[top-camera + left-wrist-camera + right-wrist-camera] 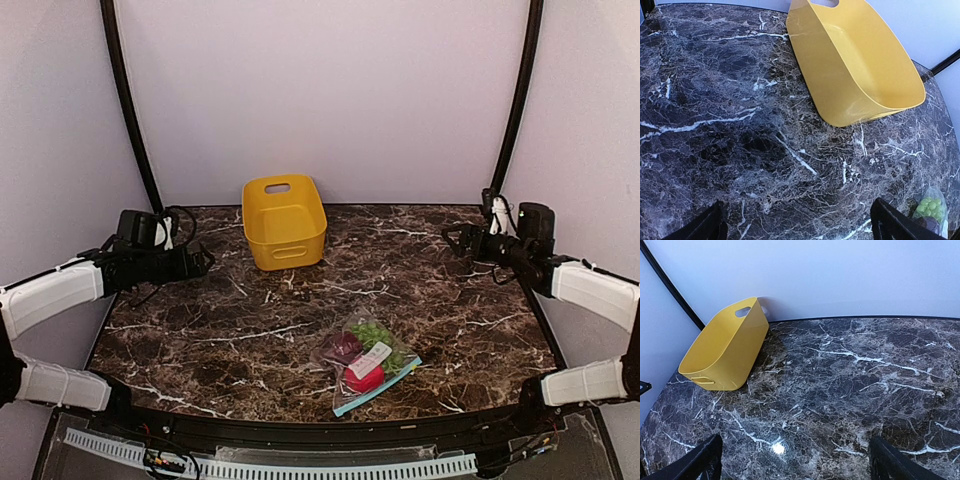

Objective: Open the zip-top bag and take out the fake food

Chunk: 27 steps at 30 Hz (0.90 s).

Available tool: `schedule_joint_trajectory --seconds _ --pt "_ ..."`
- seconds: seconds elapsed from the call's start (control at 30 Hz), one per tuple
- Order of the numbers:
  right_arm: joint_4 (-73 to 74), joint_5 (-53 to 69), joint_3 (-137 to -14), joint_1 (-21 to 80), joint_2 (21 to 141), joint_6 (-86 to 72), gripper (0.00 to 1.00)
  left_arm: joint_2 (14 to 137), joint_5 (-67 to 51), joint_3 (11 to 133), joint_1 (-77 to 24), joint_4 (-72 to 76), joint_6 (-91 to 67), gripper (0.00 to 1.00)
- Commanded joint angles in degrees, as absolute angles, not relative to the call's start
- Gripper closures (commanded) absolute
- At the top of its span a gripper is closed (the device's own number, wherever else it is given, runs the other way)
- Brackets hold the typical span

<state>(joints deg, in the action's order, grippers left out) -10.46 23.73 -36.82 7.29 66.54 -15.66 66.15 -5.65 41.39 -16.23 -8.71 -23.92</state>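
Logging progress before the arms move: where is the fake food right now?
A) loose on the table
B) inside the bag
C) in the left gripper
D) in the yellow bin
B: the food shows through the clear bag, which lies on the table.

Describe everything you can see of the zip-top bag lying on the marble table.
The zip-top bag is clear, crinkly plastic with a teal zip strip along its near edge and a white label. It lies flat near the front edge of the table, holding a red fruit, a purple one and green grapes. Only the table touches it.
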Motion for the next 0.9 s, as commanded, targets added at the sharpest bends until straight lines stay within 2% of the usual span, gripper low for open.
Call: schedule_joint_trajectory --seconds 0.0,0.27,0.47,0.7,0.87 --pt "-11.4 21.2 -36.4 7.0 65.1 -16.5 0.01 62.9 -3.8 41.7 -18.0 -10.8 -22.0 0.01" --pt "-13.4 28.0 -34.9 3.2 64.4 -17.9 0.01 58.5 -2.3 45.6 -27.5 -17.9 -15.8 0.01" --pt "-13.1 32.4 -34.4 3.0 64.1 -18.1 0.01 60.7 5.9 49.4 -44.7 -24.2 -9.2 0.01" --pt "-13.4 34.5 -33.0 3.0 63.7 -18.2 0.01 71.6 19.4 54.4 -66.2 -23.7 2.8 0.01" --pt "-13.1 35.2 -32.6 2.9 63.0 -17.9 0.01 80.8 16.6 58.7 -74.7 -20.5 9.8 0.01"
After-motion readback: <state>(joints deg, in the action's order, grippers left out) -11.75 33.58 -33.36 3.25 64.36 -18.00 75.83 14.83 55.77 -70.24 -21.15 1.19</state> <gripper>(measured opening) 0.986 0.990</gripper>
